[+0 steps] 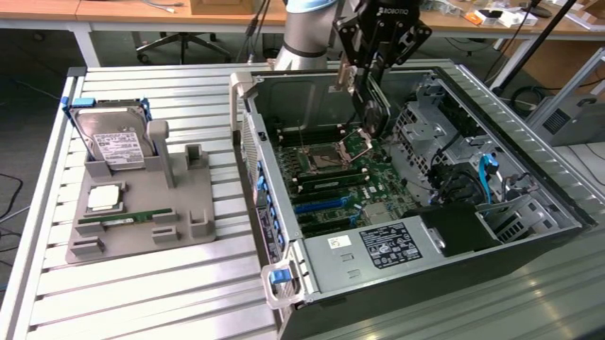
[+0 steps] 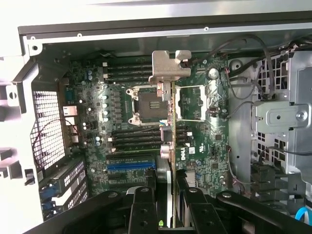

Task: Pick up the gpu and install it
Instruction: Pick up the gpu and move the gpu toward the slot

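Exterior view: grey plastic fixture holding a silver hard drive stands on the slatted metal table, well apart from the open black computer case.

Wrist view: green motherboard lies beneath, card seen edge-on.

My black gripper is partly closed, clamped on the thin dark gpu card with a silver end bracket, which hangs over the motherboard inside the case.

thin dark gpu card with dull silver metal end bracket, matt black gripper, bare grey sheet-metal computer case, glossy green motherboard, matt grey plastic holder, ribbed pale metal table
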Tool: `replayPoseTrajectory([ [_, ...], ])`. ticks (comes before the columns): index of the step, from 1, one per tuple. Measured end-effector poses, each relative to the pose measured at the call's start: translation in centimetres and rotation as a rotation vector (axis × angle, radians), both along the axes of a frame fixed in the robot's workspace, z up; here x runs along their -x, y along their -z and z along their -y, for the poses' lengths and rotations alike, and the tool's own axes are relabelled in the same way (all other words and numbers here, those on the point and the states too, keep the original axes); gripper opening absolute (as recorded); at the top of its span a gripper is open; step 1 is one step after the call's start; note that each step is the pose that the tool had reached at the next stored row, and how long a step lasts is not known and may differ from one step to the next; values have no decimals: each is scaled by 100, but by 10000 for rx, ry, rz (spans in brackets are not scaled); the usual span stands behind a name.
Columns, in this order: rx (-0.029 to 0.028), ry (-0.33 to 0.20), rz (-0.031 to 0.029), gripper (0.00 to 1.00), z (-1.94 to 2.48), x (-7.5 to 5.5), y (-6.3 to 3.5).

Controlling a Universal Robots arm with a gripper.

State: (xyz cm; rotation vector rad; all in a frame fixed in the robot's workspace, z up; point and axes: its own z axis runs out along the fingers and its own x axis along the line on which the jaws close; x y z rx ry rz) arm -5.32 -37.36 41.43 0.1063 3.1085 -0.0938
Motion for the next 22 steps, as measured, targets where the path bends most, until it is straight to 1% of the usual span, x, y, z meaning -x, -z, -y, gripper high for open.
replayPoseTrajectory([
  [11, 41, 0, 0, 27, 0, -22, 4],
  [22, 95, 0, 0, 27, 0, -53, 10],
])
